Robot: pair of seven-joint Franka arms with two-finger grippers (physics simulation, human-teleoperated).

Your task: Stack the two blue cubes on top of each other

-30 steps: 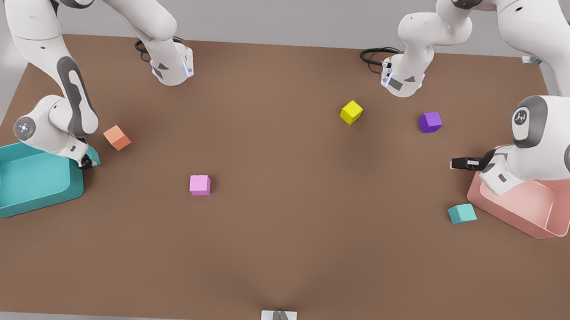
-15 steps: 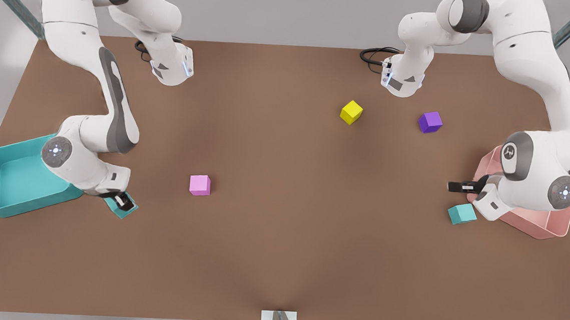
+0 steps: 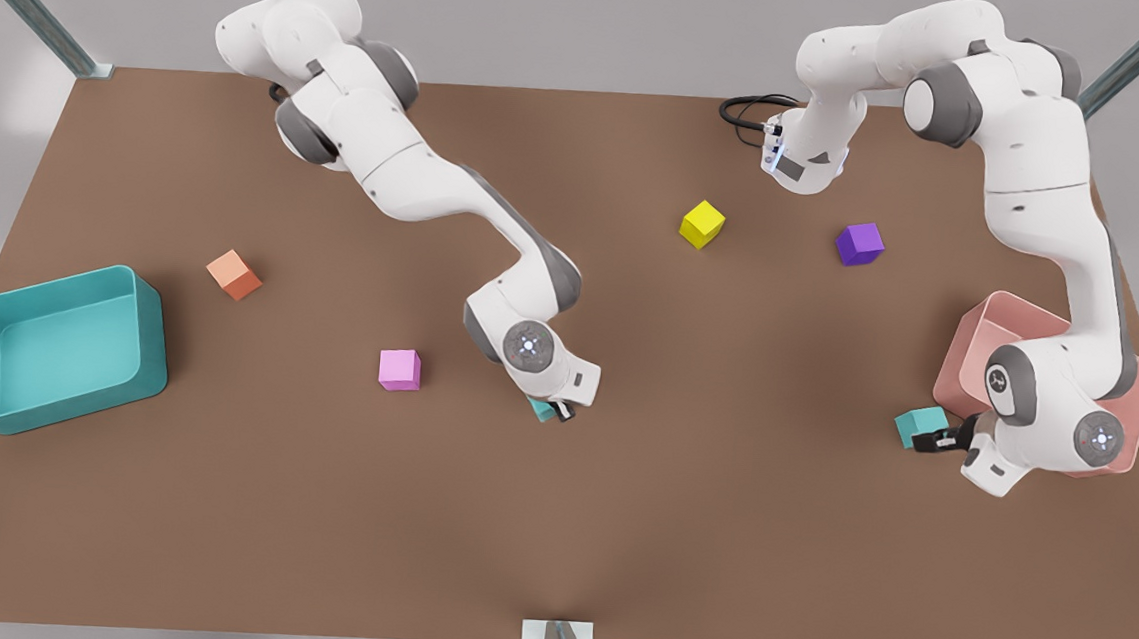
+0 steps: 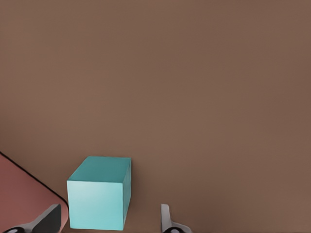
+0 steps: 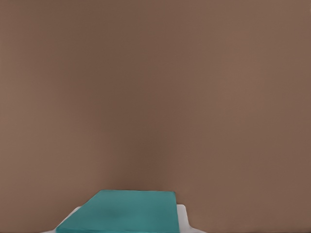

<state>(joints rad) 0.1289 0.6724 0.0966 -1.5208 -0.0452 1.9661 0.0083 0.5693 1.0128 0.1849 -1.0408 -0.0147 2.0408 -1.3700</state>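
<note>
Well apart from the glossy pink plastic bin [image 3: 970,332], toward the front view's left, the right gripper [image 3: 555,411] pinches one small matte teal cube [image 5: 121,211]. Just beside that bin, the second teal cube [image 4: 99,194] sits beyond the spread fingers [image 4: 48,219] of the left gripper [image 3: 937,440], apparently not yet clamped.

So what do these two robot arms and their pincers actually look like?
Both arms are glossy white rounded shells with grey joint bands and lit round caps. Black cables coil at one base. The left gripper, at the front view's right, and right gripper, mid-table, have dark fingers with pale tips.
</note>
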